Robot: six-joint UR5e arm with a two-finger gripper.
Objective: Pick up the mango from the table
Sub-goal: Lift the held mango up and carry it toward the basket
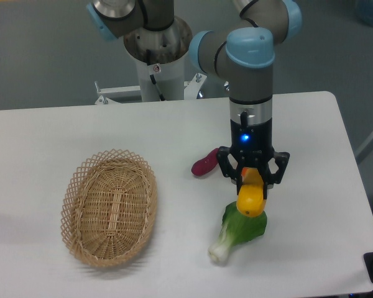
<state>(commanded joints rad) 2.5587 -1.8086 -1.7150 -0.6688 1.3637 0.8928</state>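
Camera view: one mango (251, 199) is seen clamped between the two fingers of the gripper (252, 184), hanging over the right half of the table (43, 133).

Directly beneath the mango, one green leafy vegetable (239, 231) with a white stem is laid on the tabletop, toward the front edge. One purple sweet potato (204, 164) is placed just left of the gripper, near the tabletop's middle. One oval wicker basket (110, 207) is set on the left half, well apart from the rest. No readable writing or brand is made out; a blue light is lit on the gripper body.
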